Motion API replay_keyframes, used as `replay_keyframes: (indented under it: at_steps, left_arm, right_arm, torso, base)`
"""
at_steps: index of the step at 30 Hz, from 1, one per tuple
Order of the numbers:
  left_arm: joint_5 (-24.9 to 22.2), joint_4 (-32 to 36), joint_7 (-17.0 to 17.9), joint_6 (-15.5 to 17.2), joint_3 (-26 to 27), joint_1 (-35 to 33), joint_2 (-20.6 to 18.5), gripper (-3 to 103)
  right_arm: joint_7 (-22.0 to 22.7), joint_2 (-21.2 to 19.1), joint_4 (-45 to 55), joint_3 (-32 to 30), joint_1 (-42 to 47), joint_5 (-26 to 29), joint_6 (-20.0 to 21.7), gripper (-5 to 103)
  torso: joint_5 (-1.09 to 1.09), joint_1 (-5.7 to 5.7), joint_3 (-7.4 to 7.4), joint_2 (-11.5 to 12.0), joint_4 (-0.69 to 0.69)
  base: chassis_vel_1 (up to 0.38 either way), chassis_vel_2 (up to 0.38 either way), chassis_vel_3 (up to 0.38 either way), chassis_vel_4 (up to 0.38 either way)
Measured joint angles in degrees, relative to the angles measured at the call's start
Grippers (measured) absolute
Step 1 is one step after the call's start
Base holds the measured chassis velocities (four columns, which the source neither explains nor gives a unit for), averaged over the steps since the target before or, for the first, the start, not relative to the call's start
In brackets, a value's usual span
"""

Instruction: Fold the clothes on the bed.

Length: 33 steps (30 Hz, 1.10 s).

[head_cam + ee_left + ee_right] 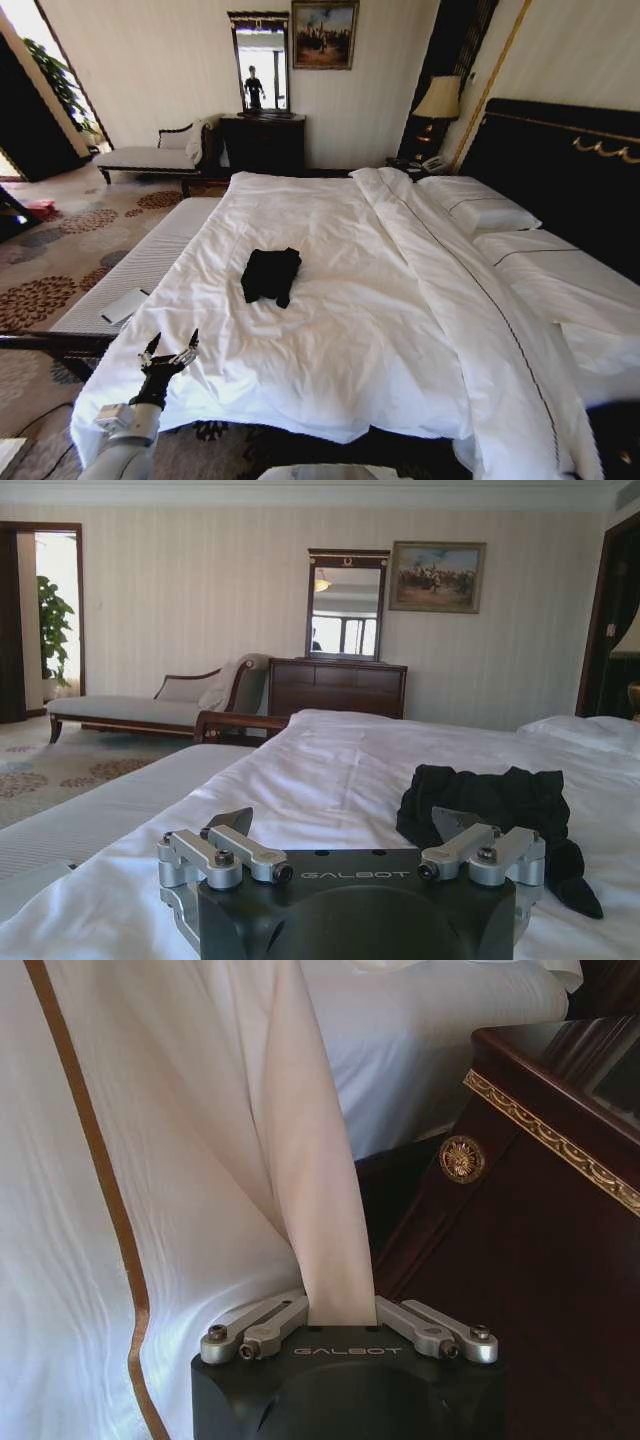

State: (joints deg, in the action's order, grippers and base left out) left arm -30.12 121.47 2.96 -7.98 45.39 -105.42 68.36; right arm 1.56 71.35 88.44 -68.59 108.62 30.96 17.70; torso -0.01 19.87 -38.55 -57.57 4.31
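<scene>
The left tool hovered wide open and empty over the bed's near-left edge. The black T-shirt lay bunched mid-duvet, well apart. The right tool pinched a hanging fold of white bedding.
</scene>
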Motion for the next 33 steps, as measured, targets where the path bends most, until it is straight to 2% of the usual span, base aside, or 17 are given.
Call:
replay_keyframes:
  at_steps: [1,4,5,6,9,10,12,15,16,17,19,21,24,27,30,33]
  left_arm:
    - [0.0,0.0,0.0,0.0,0.0,0.0,0.0,100]
    - [0.0,0.0,0.0,0.0,0.0,-0.1,0.1,100]
    - [0.0,-0.1,0.0,0.0,0.0,-0.1,0.2,100]
    - [0.0,-0.1,0.0,0.0,0.0,-0.1,0.2,100]
    - [0.0,-0.2,0.0,0.0,-0.1,-0.1,0.2,100]
    - [0.0,-0.2,0.0,0.0,-0.1,-0.1,0.2,100]
    - [-0.1,-0.3,0.0,0.0,-0.1,0.0,0.1,100]
    - [-0.1,-0.3,0.0,0.0,-0.1,0.2,0.1,100]
    - [-0.1,-0.3,0.0,0.0,-0.1,0.3,0.1,100]
    - [-0.1,-0.3,0.0,0.0,-0.2,0.3,0.1,100]
    - [-0.1,-0.3,0.0,0.0,-0.2,0.3,0.1,100]
    - [-0.1,-0.3,0.0,0.0,-0.2,0.3,0.1,100]
    - [-0.1,-0.3,0.0,0.0,-0.1,0.3,0.1,100]
    - [-0.1,-0.3,0.0,0.0,-0.1,0.3,0.1,100]
    - [0.0,-0.2,0.0,0.0,-0.1,0.2,0.1,100]
    - [0.2,0.1,0.0,0.0,-0.2,0.2,0.1,100]
  right_arm:
    - [0.0,0.0,0.0,0.0,0.0,0.0,0.0,1]
    - [0.2,0.4,0.9,0.0,0.3,0.2,0.4,11]
    - [0.6,0.4,1.3,-0.1,0.4,0.5,0.4,16]
    - [0.6,0.4,1.3,-0.1,0.4,0.5,0.4,16]
    - [0.8,0.8,2.3,-0.5,0.7,1.2,0.1,33]
    - [0.8,0.8,2.3,-0.5,0.7,1.2,0.1,33]
    - [0.8,1.0,3.0,-0.7,0.9,1.3,-0.2,43]
    - [0.7,1.1,3.8,-1.0,1.1,1.4,-0.5,49]
    - [0.6,1.1,4.5,-1.3,1.4,1.6,-0.7,54]
    - [0.5,1.1,5.2,-1.6,1.6,1.8,-0.8,65]
    - [0.5,1.1,5.5,-1.8,1.7,1.9,-0.9,65]
    - [0.5,1.2,7.0,-2.4,2.1,2.2,-1.0,76]
    - [0.4,1.4,8.9,-3.1,2.5,2.6,-1.1,81]
    - [0.4,1.6,12.5,-4.2,3.3,3.9,-1.7,96]
    - [0.2,1.7,14.6,-4.8,3.7,5.0,-2.8,99]
    - [-2.2,1.6,17.3,-5.8,4.2,6.6,-6.6,100]
  torso:
    - [0.0,0.0,0.0,0.0,0.0]
    - [0.07,0.0,-0.01,0.0,0.2]
    - [0.05,-0.01,-0.01,0.0,0.16]
    - [0.05,-0.01,-0.01,0.0,0.16]
    - [0.06,-0.02,-0.01,0.0,0.11]
    - [0.06,-0.02,-0.01,0.0,0.11]
    - [0.02,-0.02,-0.01,0.0,0.04]
    - [0.02,-0.01,-0.01,0.0,0.03]
    - [0.01,-0.02,-0.01,0.0,0.03]
    - [0.01,-0.02,-0.01,0.0,0.01]
    - [0.01,-0.02,-0.01,0.0,0.01]
    - [0.01,-0.02,0.0,0.0,0.01]
    - [0.01,-0.02,0.0,0.0,0.01]
    - [0.0,0.0,0.0,0.0,0.0]
    - [0.01,-0.01,0.0,0.0,0.01]
    - [0.0,0.0,0.0,0.0,0.01]
  base:
    - [0.0,0.0,0.0,0.0]
    - [0.0,0.0,0.0,0.0]
    - [0.0,0.0,0.0,0.0]
    - [0.0,0.0,0.0,0.0]
    - [0.0,0.0,0.0,0.0]
    - [0.0,0.0,0.0,0.0]
    - [0.0,0.0,0.0,0.0]
    - [0.0,0.0,0.0,0.0]
    - [0.0,0.0,0.0,0.0]
    - [0.0,0.0,0.0,0.0]
    - [0.0,0.0,0.0,0.0]
    - [0.0,0.0,0.0,0.0]
    - [0.0,0.0,0.0,0.0]
    - [0.0,0.0,0.0,0.0]
    - [0.0,0.0,0.0,0.0]
    - [0.0,0.0,0.0,0.0]
